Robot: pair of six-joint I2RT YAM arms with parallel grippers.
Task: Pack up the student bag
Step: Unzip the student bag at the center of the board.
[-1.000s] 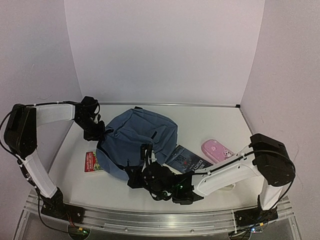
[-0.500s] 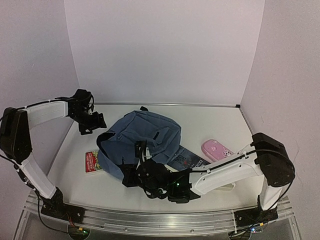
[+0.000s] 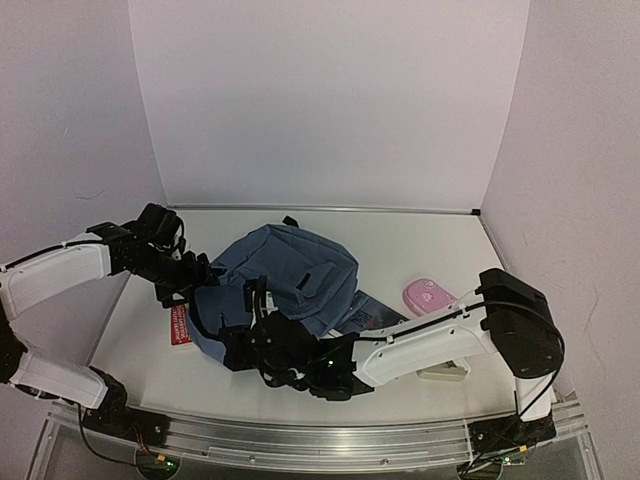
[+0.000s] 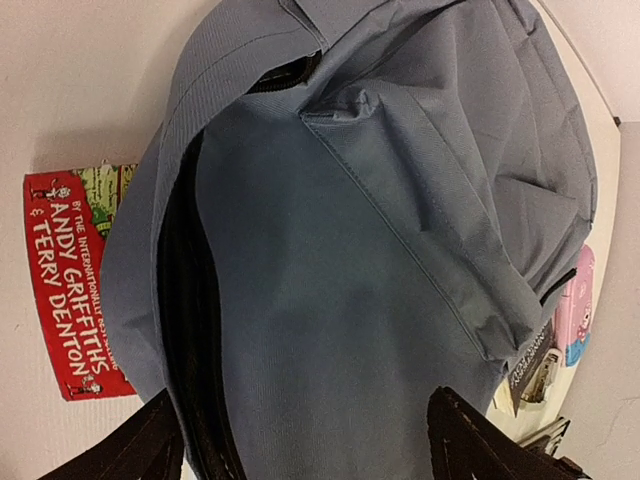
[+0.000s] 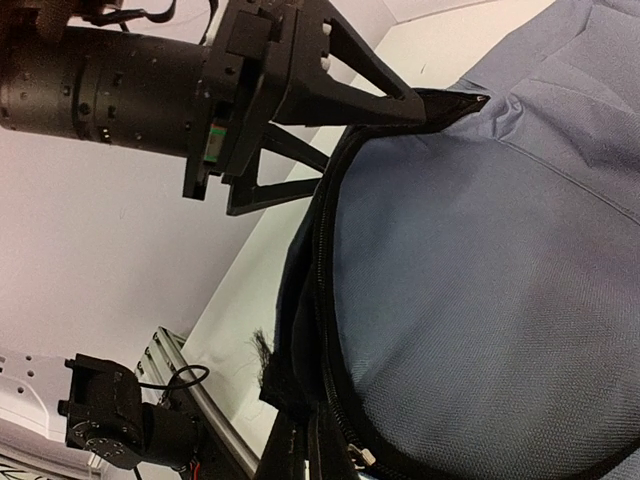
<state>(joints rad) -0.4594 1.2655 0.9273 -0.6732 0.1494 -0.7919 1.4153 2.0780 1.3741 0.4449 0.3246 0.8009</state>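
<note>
**Status.** The bag (image 3: 290,280) is lying on the bench (image 3: 420,240), directly beneath the left end effector (image 3: 188,283) and touching the right end effector (image 3: 247,335).

- The left end effector is hovering with its fingers (image 4: 150,450) spread apart, holding nothing.
- The right end effector is together and appears to be pinching the bag's black zip rim (image 5: 320,300).

**Progress.** Packing is judged to be at an early stage.

- The zip opening (image 4: 185,330) is only a narrow slit.
- A red book (image 3: 178,325), just beside the left end effector, is lying half under the bag.
- A dark book (image 3: 375,318) and a pink case (image 3: 430,297) are waiting well apart from both end effectors.

**Not visible.**

- The bag's interior is showing only black, so any contents cannot be confirmed.
- A pale item (image 3: 443,373) is lying under the right arm and cannot be identified.
</note>
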